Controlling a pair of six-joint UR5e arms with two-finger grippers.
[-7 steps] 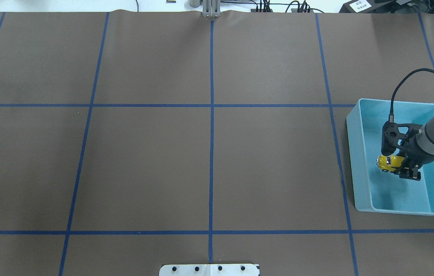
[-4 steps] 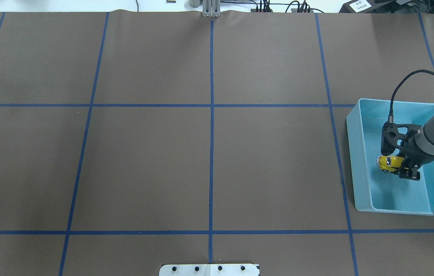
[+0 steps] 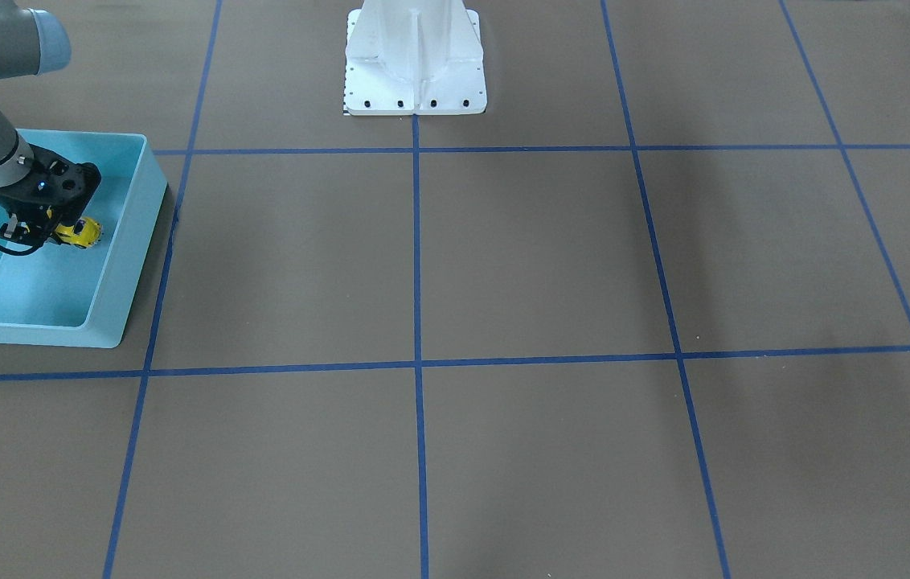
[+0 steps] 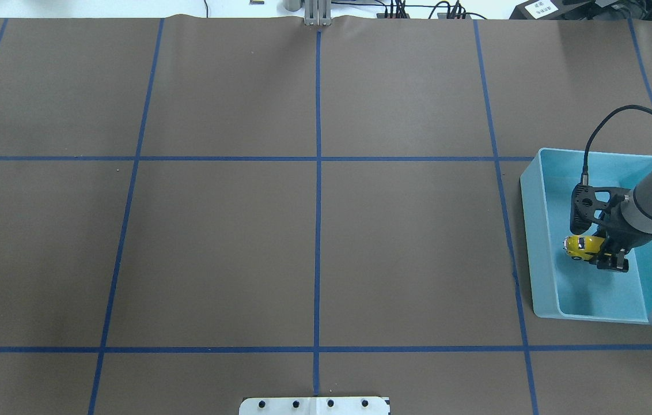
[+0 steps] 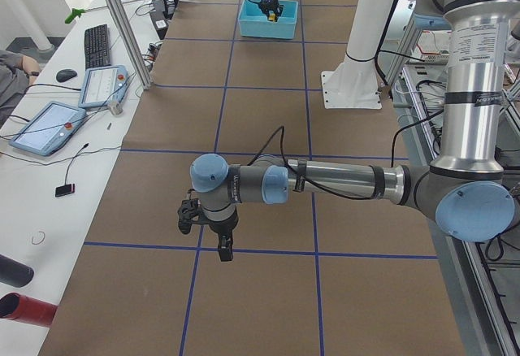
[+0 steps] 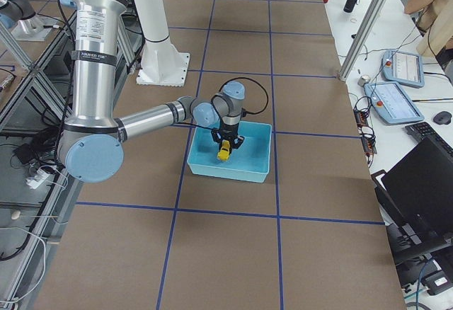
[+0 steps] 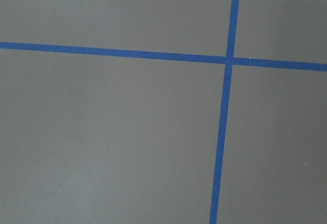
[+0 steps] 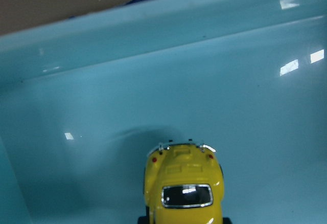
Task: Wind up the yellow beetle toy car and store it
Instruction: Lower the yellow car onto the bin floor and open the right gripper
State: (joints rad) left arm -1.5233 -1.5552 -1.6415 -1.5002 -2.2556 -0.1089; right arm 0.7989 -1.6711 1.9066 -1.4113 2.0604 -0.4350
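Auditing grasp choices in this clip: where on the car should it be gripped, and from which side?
Grip the car across its flanks, from above. Its roof is rounded and its wheels sit below, so only the sides offer opposed faces. The right gripper appears to hold it so, inside the bin, whose walls would hinder a sideways approach.

A brown table cover (image 4: 216, 248) crossed by blue tape lines (image 4: 318, 230) fills most views. In the exterior left view a white desk (image 5: 32, 201) runs down the left edge of the frame, carrying a keyboard (image 5: 97, 45), a mouse (image 5: 67, 75) and two tablets (image 5: 47, 127), with a metal post (image 5: 122, 27) beside it. In the exterior right view the same desk (image 6: 389, 30) on the right holds what may be a dark laptop (image 6: 421, 175). The light is even, the shadows soft.
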